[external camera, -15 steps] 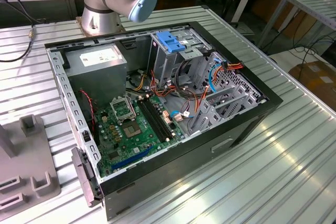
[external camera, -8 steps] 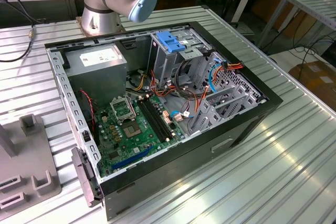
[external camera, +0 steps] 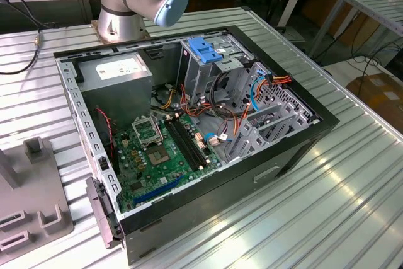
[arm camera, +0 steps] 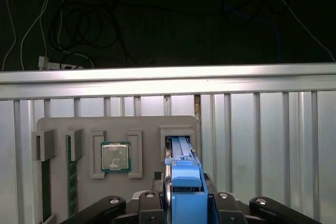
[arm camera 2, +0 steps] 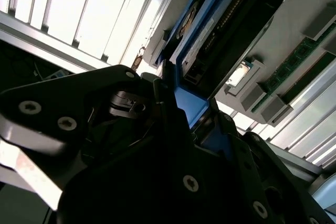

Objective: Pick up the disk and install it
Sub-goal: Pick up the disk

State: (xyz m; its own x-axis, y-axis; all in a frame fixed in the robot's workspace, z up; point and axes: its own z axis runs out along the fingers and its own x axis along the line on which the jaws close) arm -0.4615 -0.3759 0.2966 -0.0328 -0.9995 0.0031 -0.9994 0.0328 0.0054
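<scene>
Letting go of disk [arm camera: 186,181] by blue carrier: gripper [arm camera: 186,205] opening. Disk stands on edge, far end in slot of grey holder [arm camera: 63,124]; chip [arm camera: 115,157] in recess just beside. Exterior view: white sticker [external camera: 119,67] on power supply [external camera: 123,96], print too small to read.

ribbed metal table [external camera: 352,181] with open computer case [external camera: 252,184] and grey tray [external camera: 31,209]
</scene>
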